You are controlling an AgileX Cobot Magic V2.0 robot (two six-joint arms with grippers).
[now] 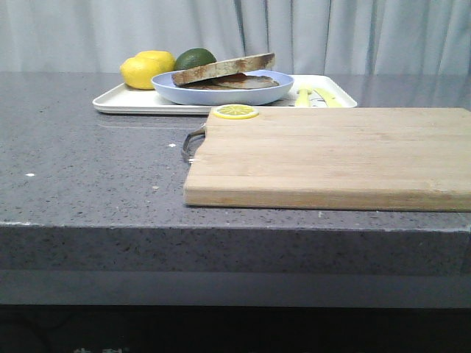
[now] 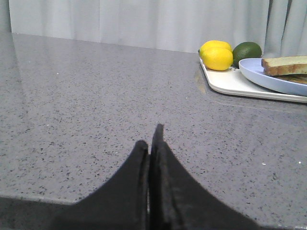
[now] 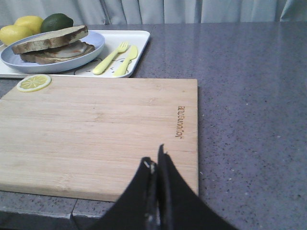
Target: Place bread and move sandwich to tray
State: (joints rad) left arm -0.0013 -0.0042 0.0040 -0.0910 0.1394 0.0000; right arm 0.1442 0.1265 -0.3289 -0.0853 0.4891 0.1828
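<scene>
The sandwich [image 1: 224, 72], two brown-crusted slices with a meat filling, lies on its round pale blue plate [image 1: 169, 90]. The plate sits on the white tray [image 1: 125, 101] at the back of the counter. The top slice of bread [image 3: 50, 39] leans on the lower one. Sandwich [image 2: 285, 64], plate [image 2: 261, 76] and tray [image 2: 230, 82] also show in the left wrist view. My left gripper [image 2: 151, 136] is shut and empty over bare counter, far from the tray. My right gripper [image 3: 154, 160] is shut and empty over the cutting board's near edge. Neither gripper shows in the front view.
A bamboo cutting board [image 1: 331, 154] with a metal handle [image 1: 193, 141] and a lemon slice [image 1: 235, 112] lies in front of the tray. Two lemons [image 1: 147, 70] and a lime [image 1: 195, 58] sit on the tray's left end. A yellow fork [image 3: 110, 58] and knife lie on its right end.
</scene>
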